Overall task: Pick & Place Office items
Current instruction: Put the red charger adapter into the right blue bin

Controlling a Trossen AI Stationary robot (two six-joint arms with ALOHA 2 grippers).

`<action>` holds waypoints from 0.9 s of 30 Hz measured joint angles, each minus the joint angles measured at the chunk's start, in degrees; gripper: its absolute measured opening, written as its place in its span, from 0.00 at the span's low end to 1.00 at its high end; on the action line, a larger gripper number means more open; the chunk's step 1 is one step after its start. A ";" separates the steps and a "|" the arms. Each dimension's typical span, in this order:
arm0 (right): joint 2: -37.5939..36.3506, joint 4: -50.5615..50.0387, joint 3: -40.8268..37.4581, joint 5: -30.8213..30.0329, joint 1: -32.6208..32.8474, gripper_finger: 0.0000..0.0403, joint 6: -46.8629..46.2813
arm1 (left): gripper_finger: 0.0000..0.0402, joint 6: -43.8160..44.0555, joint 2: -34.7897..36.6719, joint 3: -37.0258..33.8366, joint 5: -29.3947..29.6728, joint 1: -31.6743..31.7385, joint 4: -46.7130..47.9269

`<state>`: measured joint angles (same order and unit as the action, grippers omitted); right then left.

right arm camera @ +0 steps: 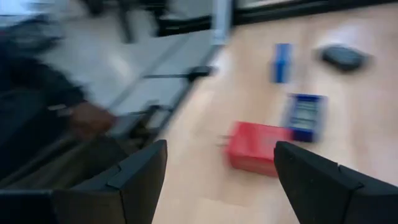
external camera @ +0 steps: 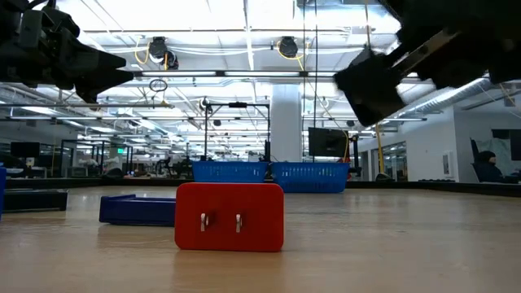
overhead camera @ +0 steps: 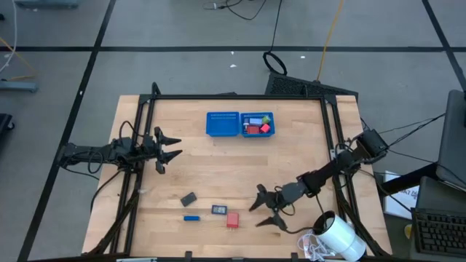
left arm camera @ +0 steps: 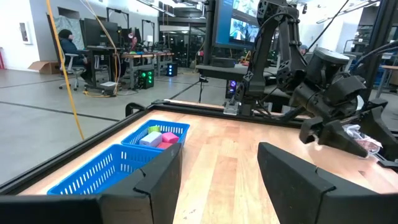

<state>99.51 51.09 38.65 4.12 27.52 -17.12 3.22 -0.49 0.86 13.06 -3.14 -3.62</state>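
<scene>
Near the table's front edge lie a red block with two metal prongs, a dark blue piece, a light blue bar and a dark grey piece, all flat on the wood. More pieces, red and pink among them, lie in the blue mesh tray's right part. My right gripper is open and empty, hovering right of the red block. My left gripper is open and empty at the table's left side.
The blue mesh two-part tray stands at the far middle of the table. A big white cylinder lies at the near right corner beside loose white cord. A black frame runs round the table. Bare wood lies between the tray and the front pieces.
</scene>
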 joint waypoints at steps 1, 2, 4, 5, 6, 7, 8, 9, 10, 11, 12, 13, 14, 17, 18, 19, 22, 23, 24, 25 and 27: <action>-0.01 -1.47 0.53 -3.18 0.26 0.70 -0.45 | 0.53 0.00 0.00 0.00 0.00 0.00 0.00; -0.01 -3.69 1.29 -5.88 0.55 0.70 -0.30 | 0.53 0.00 0.00 0.00 0.00 0.00 0.00; -0.01 -10.23 3.65 -10.22 1.20 0.70 1.01 | 0.53 0.00 0.01 0.00 0.01 0.00 0.00; -0.01 -13.89 5.11 -11.88 1.63 0.70 1.63 | 0.53 0.00 0.02 0.00 0.00 0.00 0.00; -0.01 -17.89 6.84 -13.87 1.94 0.70 2.00 | 0.53 0.00 0.02 0.00 0.02 0.00 0.00; -0.01 -21.48 8.53 -15.55 2.21 0.70 2.09 | 0.53 0.00 0.01 0.00 0.00 0.00 0.00; -0.01 -24.63 10.19 -16.91 2.40 0.70 2.13 | 0.53 0.00 0.01 0.00 0.00 0.00 0.00; 0.01 -27.36 11.70 -17.74 2.46 0.71 2.02 | 0.53 0.00 0.00 0.00 0.00 0.00 0.00; -0.01 -28.94 12.93 -17.87 2.56 0.72 1.89 | 0.53 0.00 0.02 0.00 0.00 0.00 0.00; -0.01 -29.97 13.99 -17.93 2.57 0.73 1.84 | 0.53 0.00 0.02 0.00 0.00 0.00 0.00; -0.01 -30.34 14.82 -17.92 2.64 0.74 1.90 | 0.53 0.00 0.00 0.00 0.00 0.00 0.00; 0.07 -30.16 15.44 -17.96 2.87 0.75 2.17 | 0.53 0.00 0.01 0.00 0.01 0.00 0.00; 0.61 -29.67 16.02 -18.23 2.99 0.76 2.90 | 0.53 0.00 0.02 0.00 0.00 0.00 0.00; 3.04 -29.35 17.28 -20.07 3.13 0.78 4.28 | 0.53 0.00 0.01 0.00 -0.02 0.00 0.00; 4.35 -29.11 17.71 -20.43 3.07 0.78 4.34 | 0.53 0.00 0.02 0.00 0.00 0.00 0.00; 5.79 -28.13 18.45 -20.48 3.01 0.78 4.32 | 0.53 0.00 0.01 0.00 0.00 0.00 0.00; 9.30 -27.45 20.44 -20.50 2.90 0.77 4.89 | 0.53 0.00 0.02 0.00 0.00 0.00 0.04; 10.42 -27.23 21.30 -20.40 2.88 0.77 4.97 | 0.53 0.01 0.00 0.00 -0.02 0.00 0.03; 11.30 -27.34 21.82 -20.24 2.89 0.77 4.99 | 0.53 0.01 0.01 0.00 0.00 0.00 0.02; 12.18 -27.72 22.43 -19.55 2.90 0.77 4.92 | 0.53 0.00 0.02 0.02 -0.01 0.00 0.05; 13.93 -27.25 24.25 -16.81 2.82 0.77 4.81 | 0.53 0.00 0.00 0.02 0.00 0.00 0.17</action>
<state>113.44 23.84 62.90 -12.69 30.34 -12.31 3.22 -0.49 0.89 13.06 -3.14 -3.44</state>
